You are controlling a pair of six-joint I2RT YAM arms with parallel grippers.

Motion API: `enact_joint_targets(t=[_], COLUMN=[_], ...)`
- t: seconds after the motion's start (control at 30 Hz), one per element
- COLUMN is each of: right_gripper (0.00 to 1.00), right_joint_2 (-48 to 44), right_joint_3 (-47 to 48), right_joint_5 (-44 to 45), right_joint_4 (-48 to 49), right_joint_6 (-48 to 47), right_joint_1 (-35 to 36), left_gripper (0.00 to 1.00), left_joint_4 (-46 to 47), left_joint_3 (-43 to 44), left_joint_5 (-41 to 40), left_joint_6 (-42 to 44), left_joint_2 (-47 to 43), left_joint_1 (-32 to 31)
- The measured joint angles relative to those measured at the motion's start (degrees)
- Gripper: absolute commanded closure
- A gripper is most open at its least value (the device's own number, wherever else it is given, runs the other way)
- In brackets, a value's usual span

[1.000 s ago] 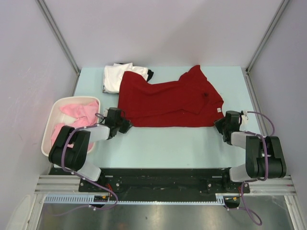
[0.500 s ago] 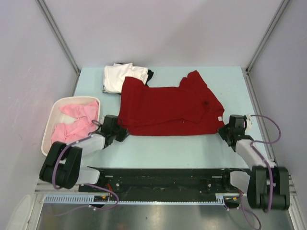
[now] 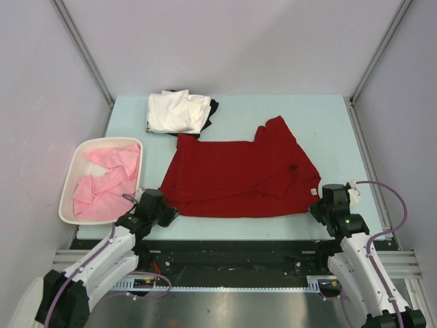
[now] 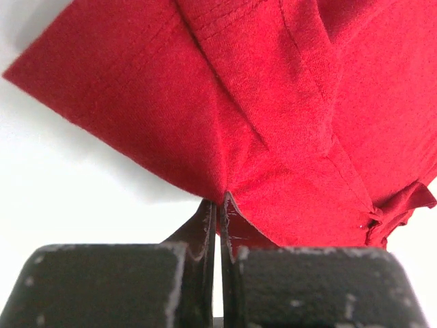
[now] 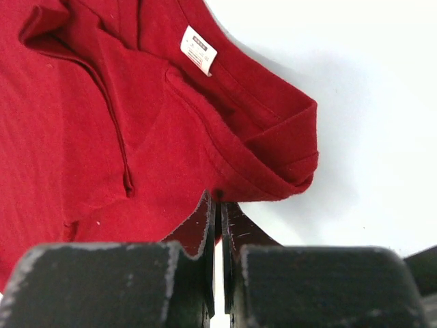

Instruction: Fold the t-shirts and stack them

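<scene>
While the dark red shirt [image 3: 239,178] lies spread across the middle of the table [image 3: 321,116], reaching almost to its near edge, each gripper pinches one of its near corners. The left gripper [image 3: 165,212] is clamped on the near-left corner. The right gripper [image 3: 318,205] is clamped on the near-right one, close to the white label [image 5: 199,49]. A folded white shirt [image 3: 176,111] sits at the far left corner, seemingly atop a black one [image 3: 213,106]. Pink shirts [image 3: 102,184] fill the basket [image 3: 67,195] at the left edge.
</scene>
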Motion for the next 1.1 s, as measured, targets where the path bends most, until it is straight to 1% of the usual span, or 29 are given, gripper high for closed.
enact_joint_targets(t=[0.13,0.17,0.23,0.27,0.3,0.33,0.37,0.4,0.43,0.47,0.53,0.57,0.67,0.77,0.93,1.03,1.1], right_gripper=[1.0,0.97,0.86,0.71,0.64,0.56,0.42,0.38,0.34,0.28,0.15,0.1,0.04,0.02,0.03,0.04,0.06], right_joint_2=[-0.3,-0.7,-1.0,-1.2,-1.3,-1.2,-1.0,-0.9,-0.7,-0.5,-0.2,0.1,1.7,6.1,18.1,25.2,27.6], right_joint_3=[0.0,0.0,0.0,0.0,0.0,0.0,0.0,0.0,0.0,0.0,0.2,0.7,3.5,7.4,9.5,9.5,9.5], right_joint_5=[2.8,3.5,4.7,5.1,5.5,5.8,6.3,6.7,7.1,7.4,8.0,8.3,8.9,8.7,3.0,0.2,-1.0], right_joint_4=[-4.2,-5.0,-6.1,-6.4,-6.7,-6.9,-7.2,-7.4,-7.5,-7.5,-7.4,-7.4,-6.4,-2.4,9.3,14.3,16.7], right_joint_6=[3.3,4.0,5.3,5.8,6.1,6.7,7.0,7.2,7.3,7.1,6.7,6.4,4.8,2.6,0.0,-0.3,-0.2], right_joint_1=[5.9,7.2,8.9,9.2,9.3,9.4,9.4,9.4,9.5,9.5,9.6,9.8,10.7,12.9,16.8,19.5,20.7], left_gripper=[1.0,1.0,1.0,0.99,0.95,0.8,0.7,0.59,0.4,0.34,0.25,0.24,0.22,0.22,0.22,0.22,0.22], left_joint_4=[-5.2,-6.1,-7.8,-8.5,-8.8,-9.2,-9.3,-9.4,-9.3,-9.0,-8.8,-9.2,-10.4,-11.3,-11.4,-11.4,-11.4], left_joint_3=[-1.0,-1.4,-1.9,-2.2,-2.2,-2.2,-2.2,-2.2,-2.1,-1.5,0.2,1.7,6.0,11.0,17.3,19.8,21.1], left_joint_5=[-1.7,-1.9,-2.3,-2.4,-2.5,-2.6,-2.7,-2.8,-2.8,-2.7,-2.9,-3.1,-3.3,-3.7,-6.1,-6.8,-7.0], left_joint_6=[-1.6,-1.9,-2.5,-2.8,-2.8,-2.9,-3.0,-2.8,-3.0,-3.2,-2.4,-2.1,-0.6,1.1,3.9,5.3,6.0], left_joint_2=[-6.3,-7.4,-9.3,-10.0,-10.3,-10.6,-10.7,-10.7,-10.6,-10.4,-9.4,-8.3,-4.5,-0.3,4.8,7.5,8.8], left_joint_1=[-1.5,-1.8,-2.1,-2.3,-2.3,-2.4,-2.5,-2.5,-2.6,-2.7,-2.9,-3.0,-3.1,-3.2,-3.3,-3.3,-3.3])
